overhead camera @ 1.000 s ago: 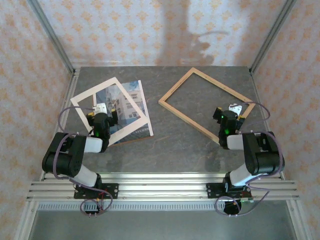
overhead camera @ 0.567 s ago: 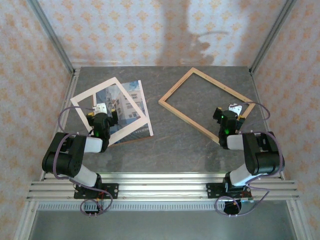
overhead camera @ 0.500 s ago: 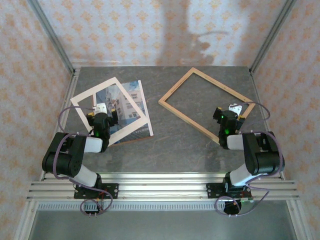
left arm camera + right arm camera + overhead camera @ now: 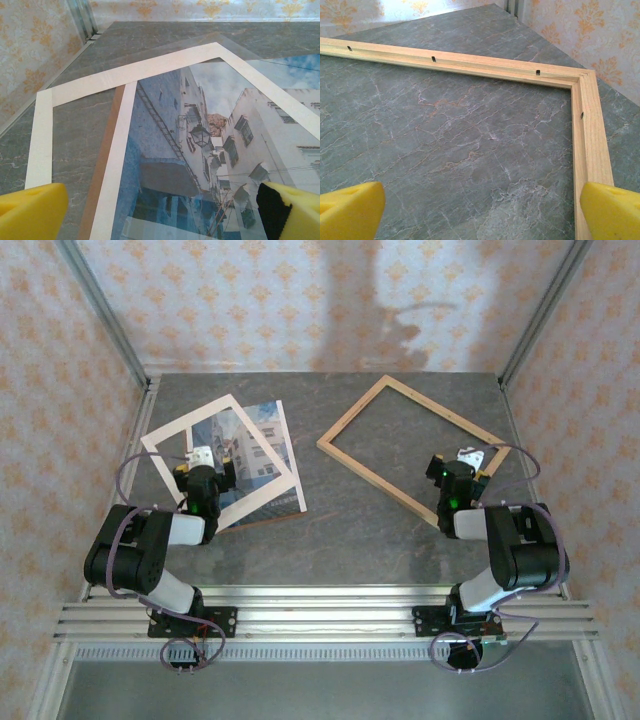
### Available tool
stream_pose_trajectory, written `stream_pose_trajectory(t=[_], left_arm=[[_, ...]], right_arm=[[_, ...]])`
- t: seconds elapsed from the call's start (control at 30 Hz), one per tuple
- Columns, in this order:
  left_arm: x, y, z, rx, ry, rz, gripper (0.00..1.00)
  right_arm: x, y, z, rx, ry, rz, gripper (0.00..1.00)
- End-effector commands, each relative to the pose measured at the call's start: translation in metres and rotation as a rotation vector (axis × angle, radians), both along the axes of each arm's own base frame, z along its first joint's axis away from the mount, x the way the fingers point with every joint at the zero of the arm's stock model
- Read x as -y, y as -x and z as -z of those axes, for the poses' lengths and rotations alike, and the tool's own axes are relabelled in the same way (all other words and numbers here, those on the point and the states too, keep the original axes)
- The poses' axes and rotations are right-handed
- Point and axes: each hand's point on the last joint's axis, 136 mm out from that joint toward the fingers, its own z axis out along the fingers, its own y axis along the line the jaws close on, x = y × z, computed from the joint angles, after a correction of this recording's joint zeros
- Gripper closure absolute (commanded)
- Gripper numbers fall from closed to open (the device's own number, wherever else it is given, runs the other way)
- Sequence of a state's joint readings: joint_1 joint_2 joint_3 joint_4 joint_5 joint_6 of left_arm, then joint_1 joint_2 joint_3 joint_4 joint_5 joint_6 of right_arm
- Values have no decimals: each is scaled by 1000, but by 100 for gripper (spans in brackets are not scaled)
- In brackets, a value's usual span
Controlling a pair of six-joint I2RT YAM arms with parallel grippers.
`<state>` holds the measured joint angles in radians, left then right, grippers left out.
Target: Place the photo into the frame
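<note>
The rectangular paper photo of a white building under blue sky [image 4: 250, 445] lies flat on the left half of the grey marbled bench [image 4: 350, 530], nearer the far left corner than the near edge. A cream-white card mat with a cut-out window [image 4: 165, 447] lies skewed on top of it. A plain brown backing board [image 4: 102, 165] shows as a strip along the photo's side, apparently underneath. The thin light-wood rectangular frame [image 4: 352, 410] lies flat on the right half, turned so 1 corner points at the far edge, well apart from the photo.

Both end effectors are spread wide and hold nothing. The left end effector [image 4: 160, 215] hovers low over the photo [image 4: 200, 150] and mat [image 4: 125, 75], its yellow foam pads [image 4: 30, 210] either side. The right end effector [image 4: 480, 210] hangs over the near right part of the frame [image 4: 585, 125], with marble showing through the opening.

The photo looks light, thin and limp, and probably glossy, so it should slide easily but crease if pinched hard. Lying flat, it offers no raised edge. The mat pins most of it, so the likeliest hold is the bare corner poking out beyond the mat toward the bench's far edge, gripped shallowly across the edge. The frame looks stiff and light, and a push could shift it.
</note>
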<state>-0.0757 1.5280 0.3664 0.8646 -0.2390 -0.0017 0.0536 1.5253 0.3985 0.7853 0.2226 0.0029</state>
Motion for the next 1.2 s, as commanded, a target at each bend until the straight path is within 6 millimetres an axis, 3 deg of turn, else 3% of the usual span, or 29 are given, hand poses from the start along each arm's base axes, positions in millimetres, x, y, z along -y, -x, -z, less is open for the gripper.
stream_pose_trajectory(t=[0.0,0.13,0.3,0.47,0.57,0.67,0.77,0.93,1.17], left_arm=[[-2,-6,-10,40,2,-3,0],[6,-5,-17,43,-34,14,0],[11,-6,-38,0,-84,2,0],[6,-5,-80,17,-8,-81,0],[19,-10,-92,-32,135,-61,0],[39,-18,-87,-80,351,-54,0],[72,-29,-75,-144,535,6,0],[96,-33,-59,-184,694,-26,0],[127,-24,-40,-285,812,60,0]], right_arm=[[-5,-5,-18,8,14,-33,0],[-13,-10,-45,-43,22,-75,0],[-30,-4,-61,-130,-15,-138,0],[-71,9,-63,-273,-57,-300,0],[-98,20,-61,-381,-95,-413,0],[-125,34,-57,-466,-122,-536,0],[-143,46,-46,-563,-72,-620,0],[-154,60,-18,-750,-43,-691,1],[-151,54,12,-911,35,-719,6]])
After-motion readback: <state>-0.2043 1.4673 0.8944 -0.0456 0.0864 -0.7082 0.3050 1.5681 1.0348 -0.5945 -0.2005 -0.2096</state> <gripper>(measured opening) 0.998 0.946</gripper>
